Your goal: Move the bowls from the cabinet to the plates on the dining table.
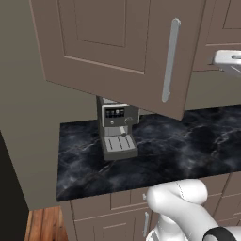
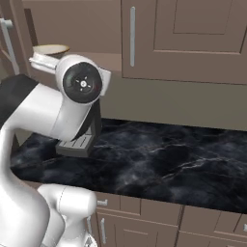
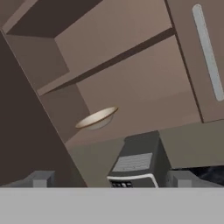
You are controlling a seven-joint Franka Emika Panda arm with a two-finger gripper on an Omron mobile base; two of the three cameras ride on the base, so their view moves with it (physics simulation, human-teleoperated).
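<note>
A wide shallow cream bowl (image 3: 97,118) with a tan outside rests on the brown shelf (image 3: 131,127) of the open cabinet (image 3: 87,39). The same bowl (image 2: 50,49) sits at the shelf's left end in the right base view, just beyond the arm's wrist. My gripper (image 3: 113,179) is open with nothing between its fingertips (image 3: 41,178), and stands a short way in front of and below the bowl. The cabinet's open door (image 1: 113,42) swings out toward the base. The plates and the dining table are out of view.
A coffee machine (image 1: 116,129) stands on the black marble counter (image 1: 188,146) right under the cabinet. A closed cabinet door (image 2: 193,38) with a slim silver handle (image 2: 132,36) is to the right of the opening. Drawer units (image 2: 144,217) run below the counter.
</note>
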